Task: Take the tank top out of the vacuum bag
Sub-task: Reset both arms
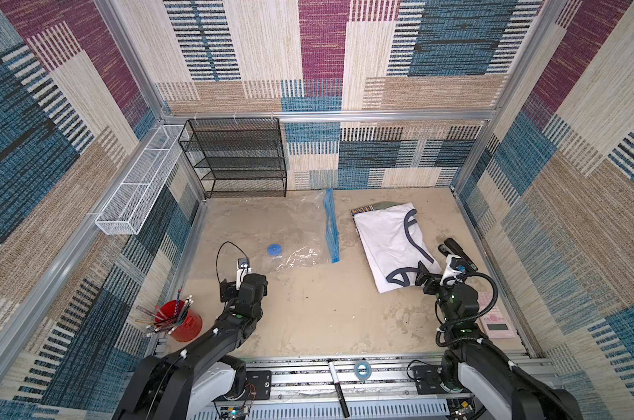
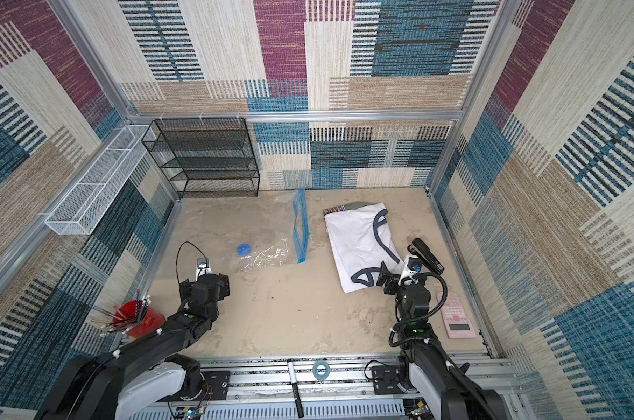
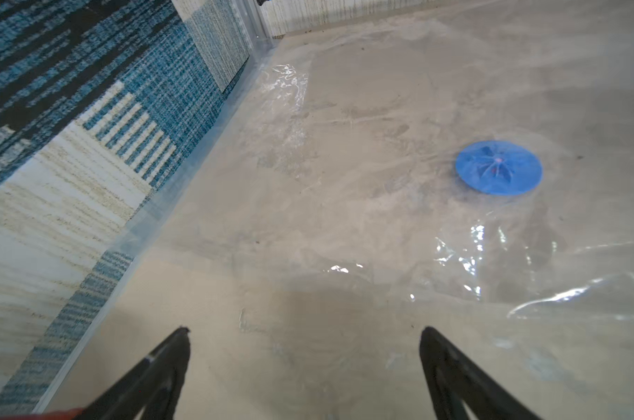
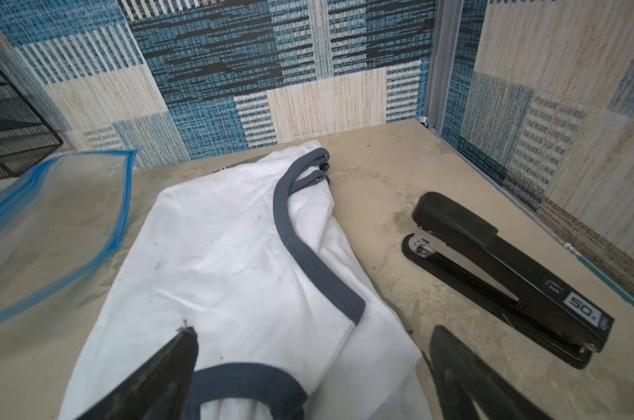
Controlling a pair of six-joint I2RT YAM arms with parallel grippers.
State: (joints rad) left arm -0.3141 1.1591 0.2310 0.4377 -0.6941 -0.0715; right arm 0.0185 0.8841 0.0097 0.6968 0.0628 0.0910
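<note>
Your white, navy-trimmed tank top (image 1: 392, 240) lies out on the sandy tabletop (image 1: 326, 309), just beside the clear crinkly vacuum bag (image 1: 297, 254). Your left end effector (image 3: 304, 334) and right end effector (image 4: 313, 332) both gape wide, empty.

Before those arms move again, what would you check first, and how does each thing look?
1. Tank top out of the vacuum bag: ok, it lies on the table beside the bag's blue zip strip.
2. Left gripper open and empty: ok.
3. Right gripper open, gripping nothing: ok.
4. Right gripper clear of the tank top: ok.
5. Stapler apart from the tank top: ok.
</note>
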